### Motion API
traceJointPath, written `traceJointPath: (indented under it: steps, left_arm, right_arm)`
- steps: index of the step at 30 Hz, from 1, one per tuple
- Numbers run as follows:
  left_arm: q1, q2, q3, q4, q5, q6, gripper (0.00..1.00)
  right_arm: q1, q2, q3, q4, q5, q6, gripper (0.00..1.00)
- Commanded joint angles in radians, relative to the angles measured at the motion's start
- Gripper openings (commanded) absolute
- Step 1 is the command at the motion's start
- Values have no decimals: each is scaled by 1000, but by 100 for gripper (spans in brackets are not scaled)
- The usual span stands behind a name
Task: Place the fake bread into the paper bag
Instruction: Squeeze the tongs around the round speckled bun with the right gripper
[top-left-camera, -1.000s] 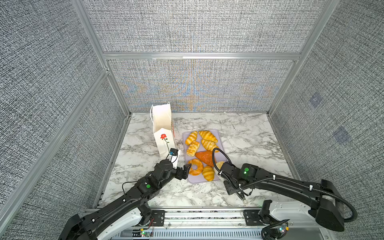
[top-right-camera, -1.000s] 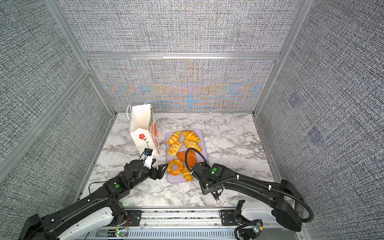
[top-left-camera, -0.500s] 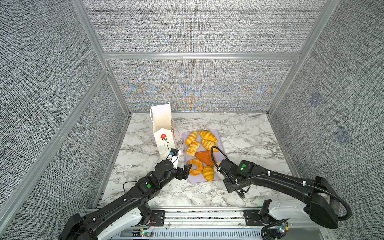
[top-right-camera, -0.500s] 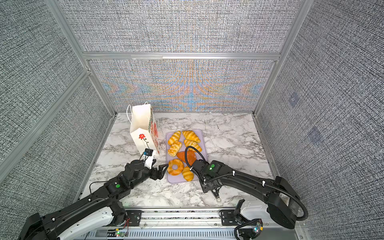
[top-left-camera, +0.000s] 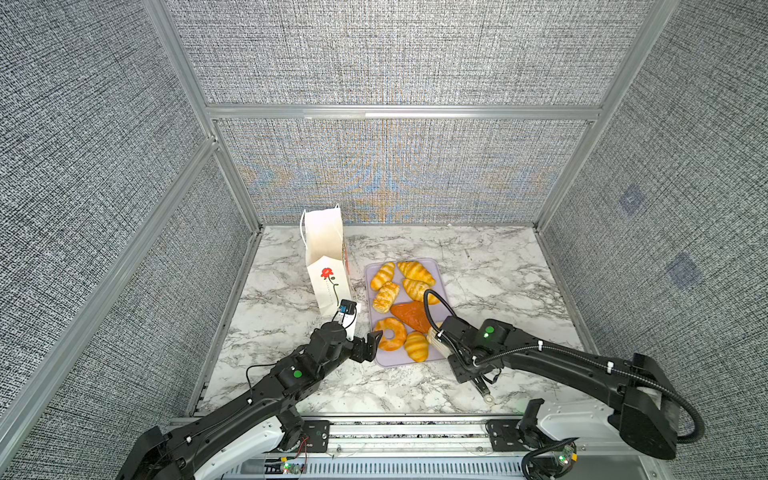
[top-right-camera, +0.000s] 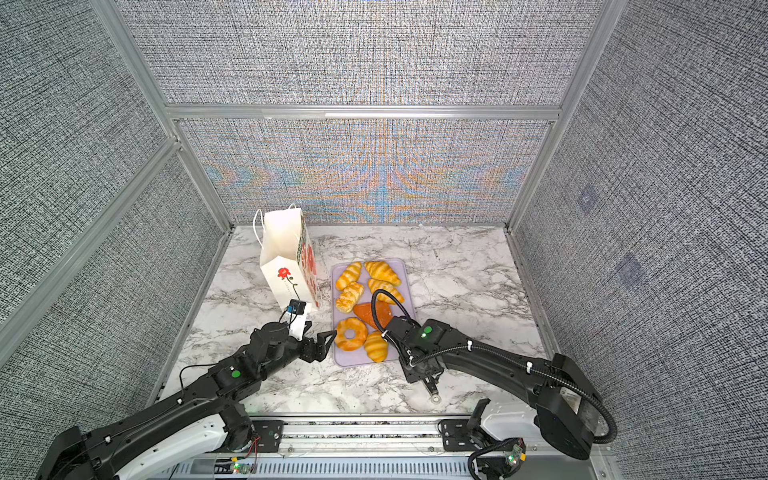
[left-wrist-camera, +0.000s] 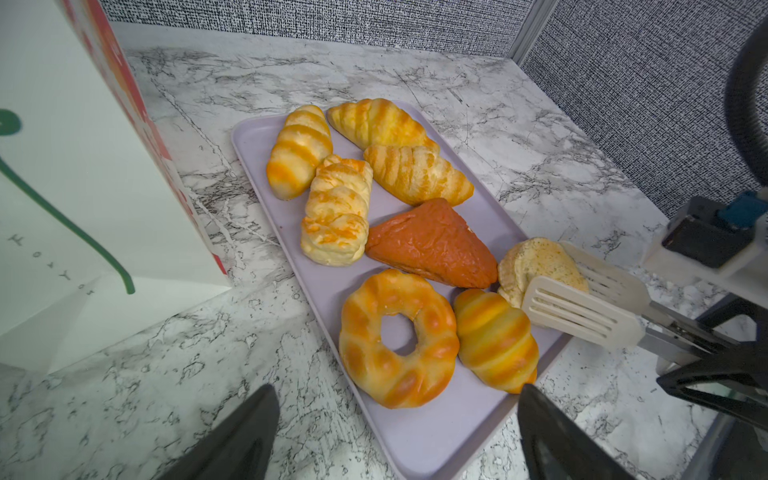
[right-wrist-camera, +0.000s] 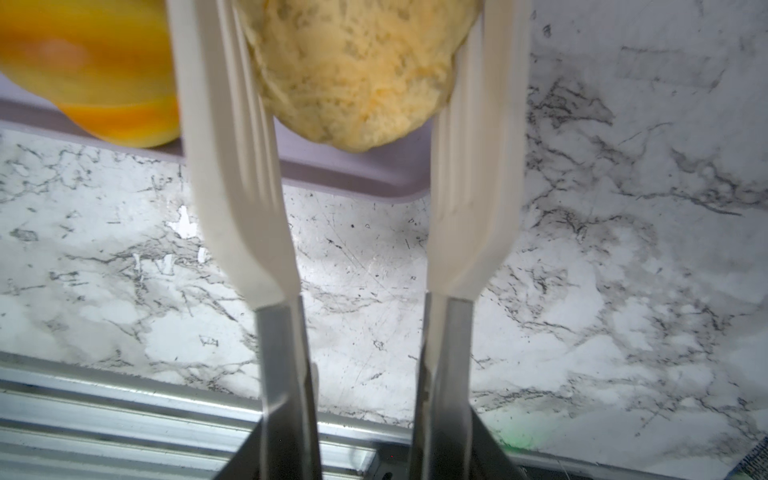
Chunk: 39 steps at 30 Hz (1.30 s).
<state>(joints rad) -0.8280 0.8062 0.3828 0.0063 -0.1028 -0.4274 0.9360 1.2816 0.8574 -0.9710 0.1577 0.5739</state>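
R tongs (left-wrist-camera: 582, 316) narrowed onto pale bun (left-wrist-camera: 536, 262), R fingers (right-wrist-camera: 486, 465) gripping tongs, L fingers (left-wrist-camera: 249, 436) open

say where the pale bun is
In the left wrist view the pale round bun is at the near right corner of the tray, between the tongs, beside the triangular piece.

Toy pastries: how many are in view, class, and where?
8. Far end of the tray: striped roll, croissant, second croissant. Middle: braided roll, orange-brown triangle. Near end: ring doughnut, small croissant, and a pale bun between the tongs' blades. The bag may hide more.
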Motion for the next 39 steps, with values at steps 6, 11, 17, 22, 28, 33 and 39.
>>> traceJointPath:
  steps: [6, 11, 17, 22, 28, 33, 39]
  left_arm:
    - [0, -32, -13, 1, -31, -16, 94]
    - [1, -35, -9, -5, -34, -19, 94]
    - [1, -30, 6, -20, -34, -13, 94]
    - [1, -30, 13, -16, -25, -7, 94]
    - [1, -43, 18, -6, -16, -1, 94]
    - [0, -53, 20, 0, -17, 10, 95]
    - [1, -54, 28, 8, -18, 21, 97]
  right_arm:
    - [-22, -68, -3, 12, -6, -12, 44]
    - [-25, -82, 0, 6, 1, -8, 44]
    - [-29, -123, 10, 3, 8, -9, 44]
    - [-28, -140, 34, -1, 11, -15, 44]
    - [-29, -145, 60, 5, 20, -35, 44]
    - [-29, -143, 110, 28, 8, -58, 44]
    - [-30, -123, 154, 48, -5, -89, 44]
